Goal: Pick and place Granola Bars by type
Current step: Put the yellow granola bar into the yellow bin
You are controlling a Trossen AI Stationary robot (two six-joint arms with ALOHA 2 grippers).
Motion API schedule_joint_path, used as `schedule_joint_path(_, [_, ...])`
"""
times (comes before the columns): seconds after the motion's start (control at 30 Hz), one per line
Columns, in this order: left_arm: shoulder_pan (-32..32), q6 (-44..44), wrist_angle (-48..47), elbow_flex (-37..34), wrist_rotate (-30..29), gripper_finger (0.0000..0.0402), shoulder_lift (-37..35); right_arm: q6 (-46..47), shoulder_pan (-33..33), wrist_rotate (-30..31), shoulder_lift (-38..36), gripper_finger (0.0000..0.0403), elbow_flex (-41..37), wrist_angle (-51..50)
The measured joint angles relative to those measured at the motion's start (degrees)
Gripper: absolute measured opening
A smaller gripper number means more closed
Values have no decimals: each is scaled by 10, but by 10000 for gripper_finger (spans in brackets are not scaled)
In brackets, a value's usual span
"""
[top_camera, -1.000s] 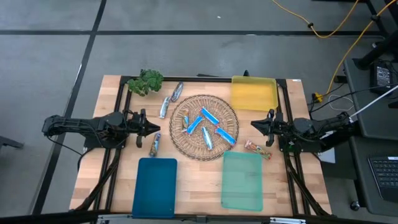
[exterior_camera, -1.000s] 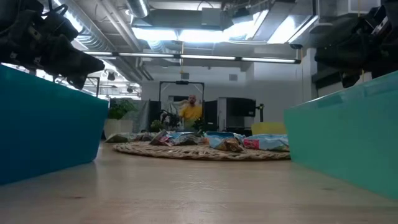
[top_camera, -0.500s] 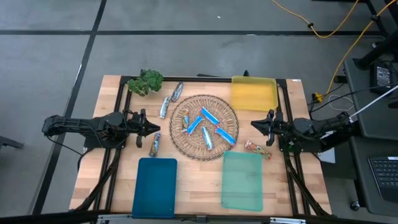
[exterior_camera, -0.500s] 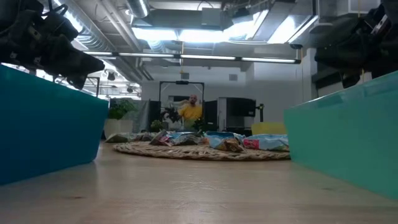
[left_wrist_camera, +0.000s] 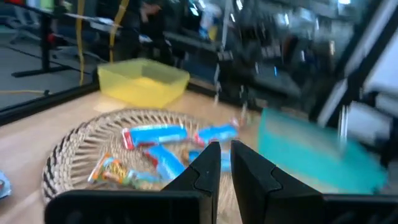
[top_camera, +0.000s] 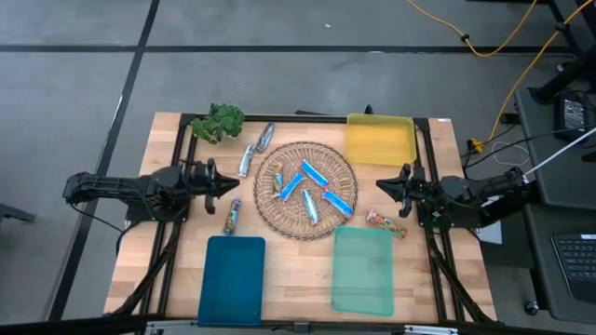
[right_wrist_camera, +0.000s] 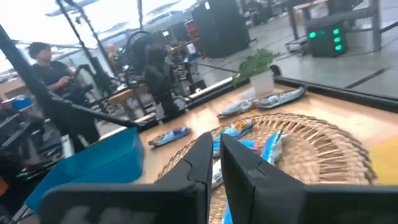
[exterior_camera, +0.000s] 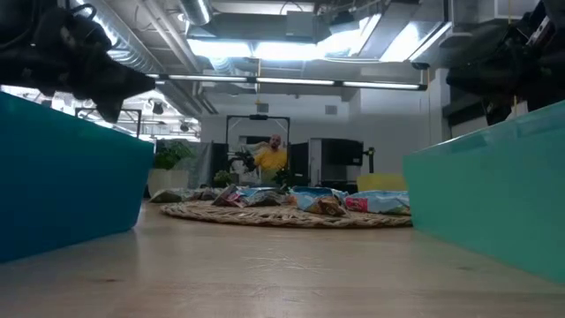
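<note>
A round woven mat (top_camera: 346, 177) lies mid-table with several granola bars on it: blue ones (top_camera: 314, 173) (left_wrist_camera: 154, 135), a silvery one (top_camera: 310, 207) and an orange one (top_camera: 277, 181). Off the mat, silvery bars lie on the wood at the far left (top_camera: 247, 160) (top_camera: 265, 137) and the left (top_camera: 231, 216), and an orange-brown one (top_camera: 386, 223) lies at the right. My left gripper (top_camera: 233, 187) (left_wrist_camera: 222, 149) hovers shut and level at the mat's left. My right gripper (top_camera: 380, 186) (right_wrist_camera: 215, 140) hovers shut and level at its right. Neither holds anything.
A yellow tray (top_camera: 381, 139) stands far right, a blue tray (top_camera: 233, 279) near left and a green tray (top_camera: 363, 270) near right. A leafy green sprig (top_camera: 220, 122) sits at the far left corner. People stand in the room beyond the table (exterior_camera: 272, 159) (right_wrist_camera: 46, 62).
My left gripper has rolled and tipped a little at the wrist without leaving its place, and stays shut. The bars and trays lie as before.
</note>
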Motion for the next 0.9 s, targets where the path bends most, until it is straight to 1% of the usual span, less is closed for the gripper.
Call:
schedule_joint_path(0.1, [0,-54,31,0,-48,33,0,-1,0,32,0,35,0,12])
schedule_joint_path(0.27, [0,-117,56,0,-144,33,0,-33,-1,34,0,35,0,64])
schedule_joint_path(0.33, [0,-143,61,0,-173,33,0,-51,-1,34,0,35,7,80])
schedule_joint_path(0.43, [3,-142,75,0,-205,33,0,-92,-1,34,0,35,29,90])
schedule_joint_path(0.53, [8,-118,99,0,-209,33,0,-133,-1,38,4,35,50,88])
schedule_joint_path(0.67, [14,-96,144,0,-201,33,0,-148,-1,74,21,35,81,89])
schedule_joint_path(0.8, [20,-57,193,5,-191,33,0,-181,-1,79,51,35,110,88])
schedule_joint_path(0.9, [27,-24,215,28,-175,33,0,-189,-1,86,84,35,134,88])
